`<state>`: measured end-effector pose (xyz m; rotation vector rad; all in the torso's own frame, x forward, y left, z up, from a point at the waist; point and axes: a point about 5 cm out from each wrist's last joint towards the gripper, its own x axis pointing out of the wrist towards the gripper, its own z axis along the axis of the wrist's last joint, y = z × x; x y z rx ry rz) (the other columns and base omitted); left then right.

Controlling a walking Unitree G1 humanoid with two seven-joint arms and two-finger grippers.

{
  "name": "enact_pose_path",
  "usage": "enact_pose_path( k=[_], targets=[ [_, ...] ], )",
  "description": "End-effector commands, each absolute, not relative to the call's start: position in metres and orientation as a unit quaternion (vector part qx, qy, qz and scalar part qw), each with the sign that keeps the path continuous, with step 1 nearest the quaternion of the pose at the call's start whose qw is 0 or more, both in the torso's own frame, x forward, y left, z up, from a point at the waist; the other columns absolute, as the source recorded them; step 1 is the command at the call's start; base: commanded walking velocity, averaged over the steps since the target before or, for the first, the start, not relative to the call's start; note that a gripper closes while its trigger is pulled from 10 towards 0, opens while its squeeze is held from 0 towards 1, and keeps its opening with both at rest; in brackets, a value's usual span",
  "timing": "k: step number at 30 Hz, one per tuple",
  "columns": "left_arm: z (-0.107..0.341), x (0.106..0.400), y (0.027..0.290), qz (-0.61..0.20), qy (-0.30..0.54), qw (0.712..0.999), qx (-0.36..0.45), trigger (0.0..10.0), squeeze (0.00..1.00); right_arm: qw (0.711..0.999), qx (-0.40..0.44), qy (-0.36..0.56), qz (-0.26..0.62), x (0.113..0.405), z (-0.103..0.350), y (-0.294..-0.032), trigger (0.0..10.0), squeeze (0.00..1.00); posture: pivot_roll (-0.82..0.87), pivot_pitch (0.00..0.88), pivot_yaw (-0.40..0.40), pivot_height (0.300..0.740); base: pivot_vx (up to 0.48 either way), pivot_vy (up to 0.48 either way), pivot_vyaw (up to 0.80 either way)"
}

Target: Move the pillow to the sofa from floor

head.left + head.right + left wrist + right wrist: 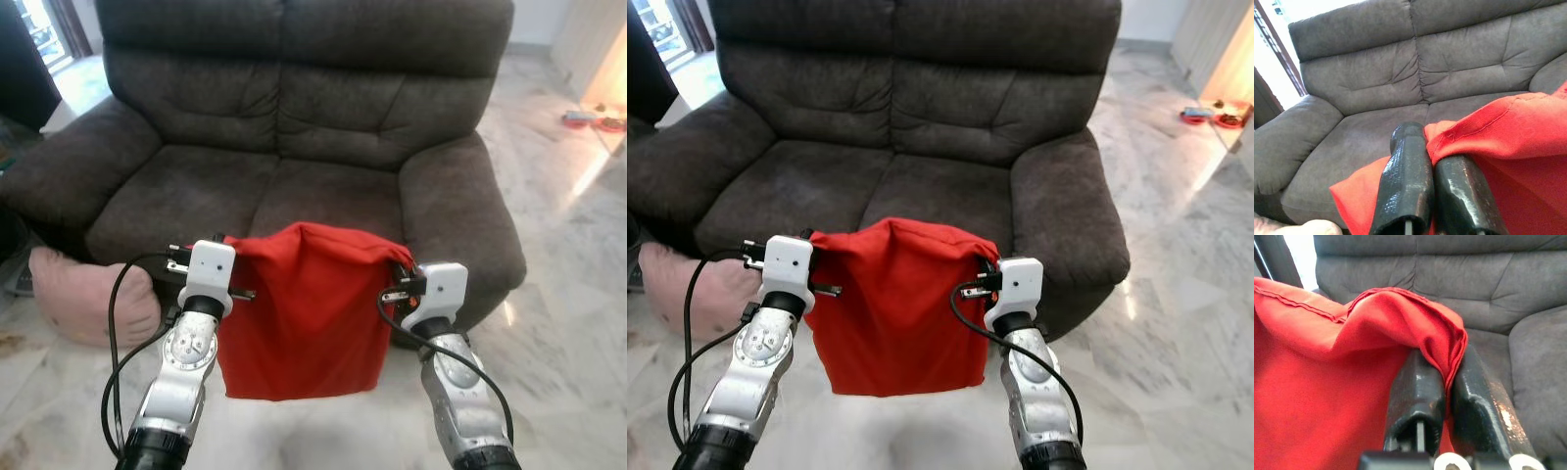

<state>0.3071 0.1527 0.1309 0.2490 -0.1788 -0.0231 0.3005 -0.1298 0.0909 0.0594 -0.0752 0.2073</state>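
Grippers [199, 253] [404, 262], pillow [299, 313] before sofa [294, 147]

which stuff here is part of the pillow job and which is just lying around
Part of the job:
- red pillow, hanging between both grippers
- left gripper, shut on one top corner
- right gripper, shut on the other corner
- dark brown sofa, straight ahead

Just lying about:
- pink cushion on the floor by the sofa's arm
- small items on the floor far right

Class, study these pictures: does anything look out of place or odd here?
Yes. A pink pillow lies on the floor against the sofa arm. The red pillow hangs limp off the floor, pinched at its top corners by the left tool and right tool.
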Motion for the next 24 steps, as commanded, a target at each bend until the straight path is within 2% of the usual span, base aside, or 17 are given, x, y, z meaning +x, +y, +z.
enact_pose_path(
  k=[1, 18, 24],
  targets=[
    [0.1567, 0.3085, 0.1452, -0.018, -0.148, 0.982, 0.120, 10.0, 0.00, 0.992, 0.023, -0.073, 0.100, 0.3038, 0.1059, -0.1333, 10.0, 0.00, 0.14, 0.000, -0.026, 0.740, 0.285, 0.000, 0.00],
    [0.1564, 0.3084, 0.1445, -0.022, -0.147, 0.982, 0.118, 10.0, 0.00, 0.992, 0.016, -0.075, 0.101, 0.3037, 0.1063, -0.1336, 10.0, 0.00, 0.14, 0.000, -0.026, 0.740, 0.294, 0.000, 0.00],
    [0.1563, 0.3083, 0.1450, -0.022, -0.147, 0.982, 0.118, 10.0, 0.00, 0.992, 0.016, -0.075, 0.103, 0.3036, 0.1062, -0.1329, 10.0, 0.00, 0.13, 0.000, -0.026, 0.740, 0.304, 0.000, 0.75]
  ],
)
